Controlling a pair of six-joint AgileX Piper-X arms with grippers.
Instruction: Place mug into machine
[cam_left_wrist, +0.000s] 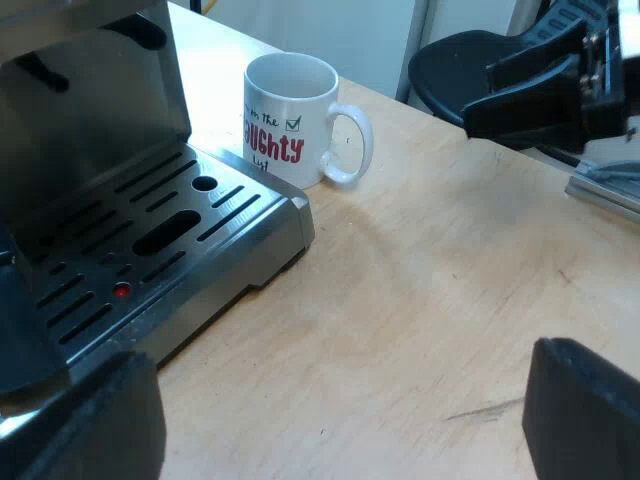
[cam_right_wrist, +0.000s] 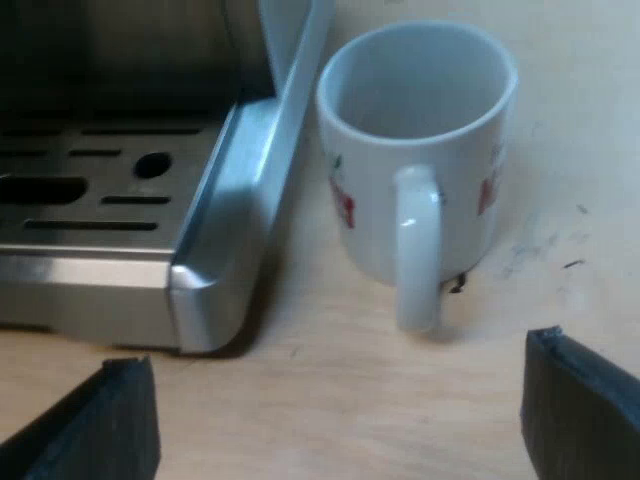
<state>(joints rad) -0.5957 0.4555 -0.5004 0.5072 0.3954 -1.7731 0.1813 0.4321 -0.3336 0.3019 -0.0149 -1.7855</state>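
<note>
Starting with your left gripper (cam_left_wrist: 340, 400): its 2 black fingers are spread wide over the bare counter (cam_left_wrist: 430, 300), with nothing between them. Close ahead of one finger lies the slotted metal drip tray (cam_left_wrist: 170, 230) of the espresso machine (cam_left_wrist: 90, 110), with a small red dot (cam_left_wrist: 121, 290) among the slots. Farther ahead of this gripper, the mug (cam_left_wrist: 290, 120) stands upright on the counter just beside the tray's far corner, not on the tray. It is white with red lettering, and its handle is turned away from the machine.

Moving to your right gripper (cam_right_wrist: 340, 400): its 2 fingers are also spread wide and hold nothing. The mug sits straight ahead of it, empty, with the handle pointing back toward the gripper. The tray's metal edge runs close along the mug's side. You cannot tell whether the 2 touch.
</note>
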